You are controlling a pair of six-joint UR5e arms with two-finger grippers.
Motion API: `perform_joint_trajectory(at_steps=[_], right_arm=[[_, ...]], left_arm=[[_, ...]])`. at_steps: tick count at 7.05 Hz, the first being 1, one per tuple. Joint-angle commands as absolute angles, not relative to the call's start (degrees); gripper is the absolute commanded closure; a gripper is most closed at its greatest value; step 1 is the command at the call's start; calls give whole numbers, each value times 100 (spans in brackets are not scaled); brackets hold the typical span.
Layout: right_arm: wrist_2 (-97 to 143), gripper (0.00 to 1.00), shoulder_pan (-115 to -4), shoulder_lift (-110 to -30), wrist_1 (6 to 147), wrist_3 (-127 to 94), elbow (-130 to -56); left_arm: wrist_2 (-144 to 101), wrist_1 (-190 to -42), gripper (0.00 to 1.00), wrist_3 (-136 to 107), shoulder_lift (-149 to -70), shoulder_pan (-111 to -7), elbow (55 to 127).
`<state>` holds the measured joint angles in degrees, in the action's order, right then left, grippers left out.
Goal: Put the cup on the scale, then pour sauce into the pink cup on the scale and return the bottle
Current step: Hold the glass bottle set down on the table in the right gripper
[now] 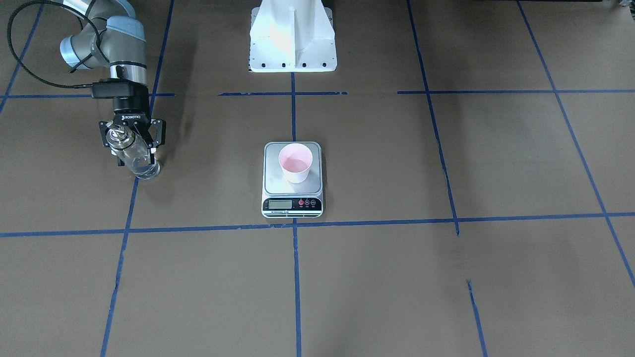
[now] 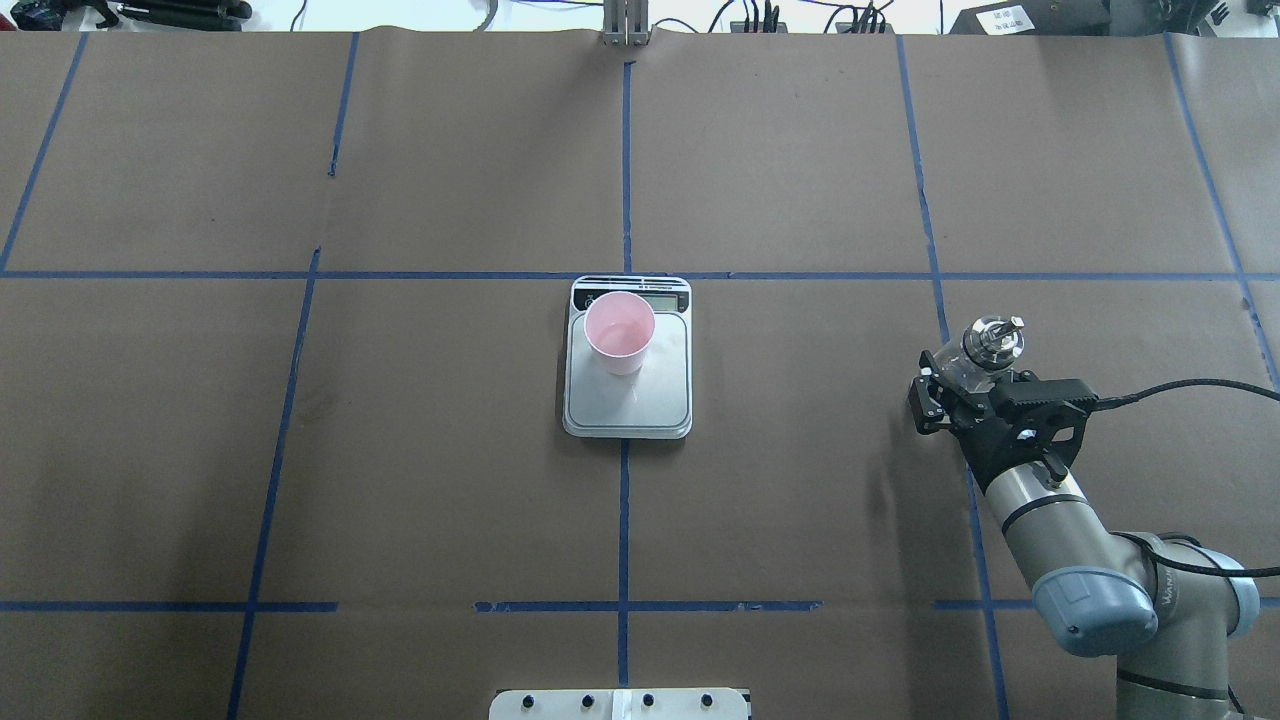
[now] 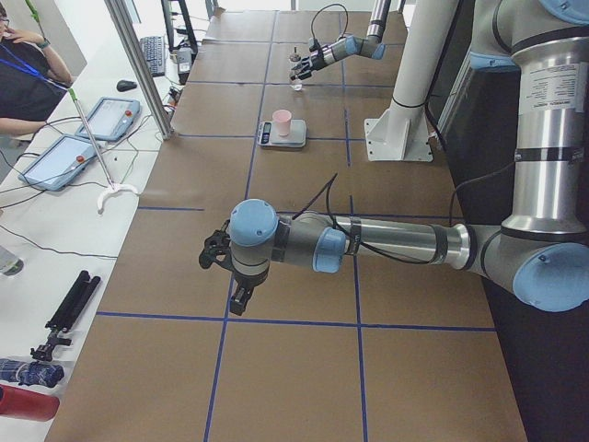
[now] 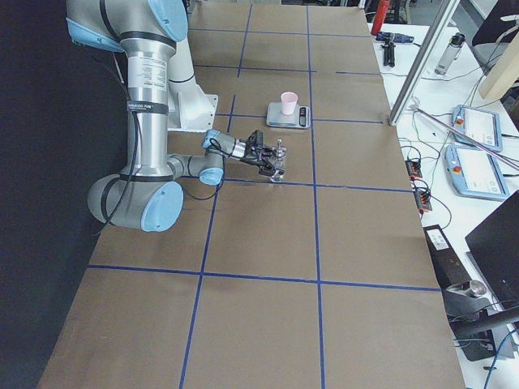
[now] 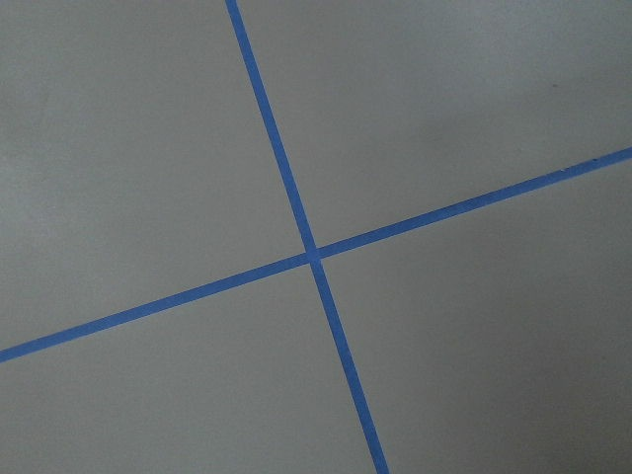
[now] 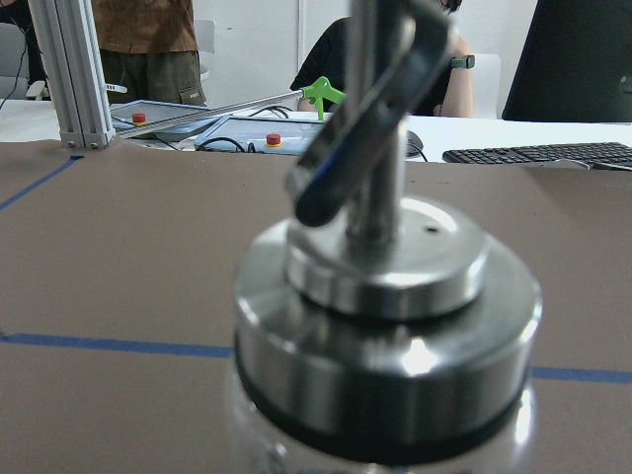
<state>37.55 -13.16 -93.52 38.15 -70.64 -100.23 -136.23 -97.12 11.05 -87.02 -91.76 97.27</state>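
Brown paper worktop (image 1: 377,277), blue tape grid. Right gripper (image 1: 135,148) is clamped round the small clear glass bottle with metal pour spout (image 1: 144,169). Bottle roughly upright, base at or just above the paper, well apart from the flat steel kitchen scale (image 1: 292,191). Pale pink paper cup (image 1: 295,162) already sits on its platform. Looks like transit or set-down: keep spout up, tilt only over the cup rim, release only with base flat. Left gripper (image 3: 225,274): wide open. Legible: "ROBOTIQ" on right gripper; scale display unreadable.

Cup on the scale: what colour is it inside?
The cup is pink inside, seen best in the overhead exterior view.
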Motion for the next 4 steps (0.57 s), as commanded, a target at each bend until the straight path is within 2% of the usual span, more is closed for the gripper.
perform_joint_trajectory(at_steps=[1, 3, 4], right_arm=[[3753, 100, -1310, -9352, 3806, -7058, -10002], [3744, 100, -1301, -9325, 3806, -7066, -10002], [3657, 63, -1301, -9299, 3806, -7084, -9985]], left_arm=[[-13632, -9712, 0, 1107, -8701, -9176, 9721], [-13632, -9712, 0, 1107, -8692, -9176, 9721], [-13632, -9712, 0, 1107, -8623, -9176, 9756]])
